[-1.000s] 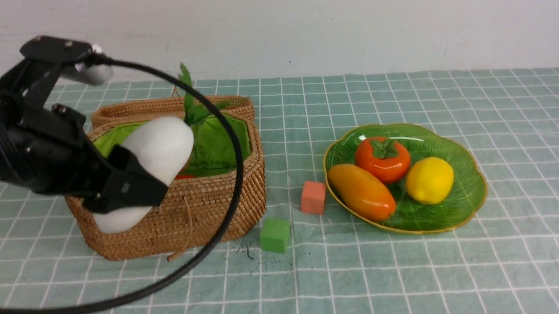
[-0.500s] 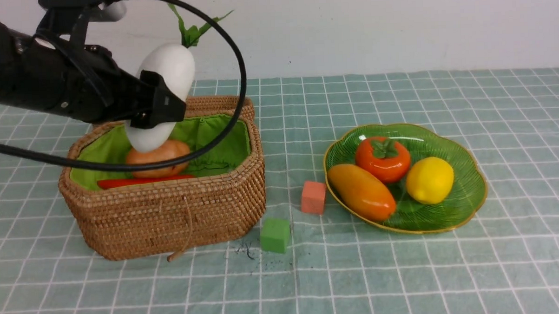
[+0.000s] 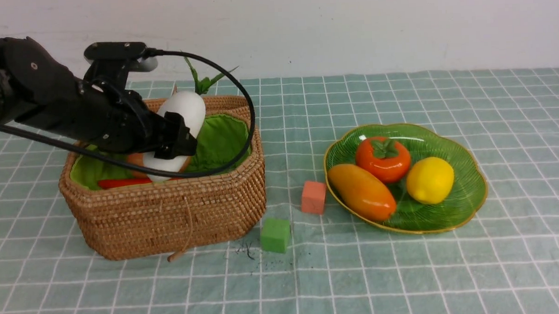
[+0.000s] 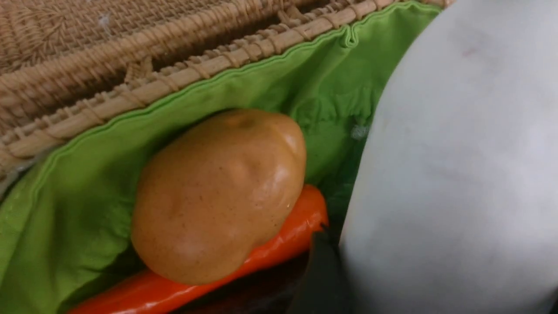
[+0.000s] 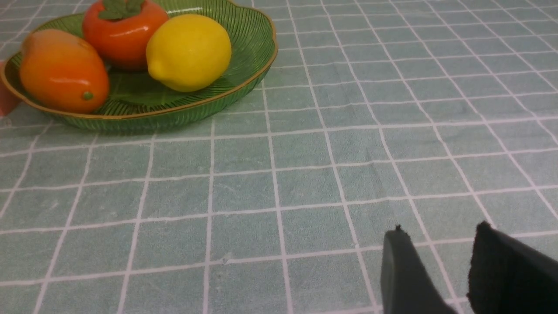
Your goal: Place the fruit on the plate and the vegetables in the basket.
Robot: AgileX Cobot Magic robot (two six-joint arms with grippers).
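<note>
Two small cubes, one orange [image 3: 313, 197] and one green [image 3: 275, 234], sit on the cloth between the basket [image 3: 170, 216] and the plate [image 3: 467, 201]. Left gripper [image 3: 179, 139] clamps the white radish [image 3: 178, 118] over the basket, long axis tilted, leafy end up and away, blunt end clear of the potato [image 4: 218, 196] above the red pepper [image 4: 279, 244]. Right gripper [image 5: 436, 266] hangs over bare cloth, fingers slightly parted, holding nothing.

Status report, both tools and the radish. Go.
Left tool holding radish, low over basket. Right tool empty, apart. Potato and pepper beneath.
</note>
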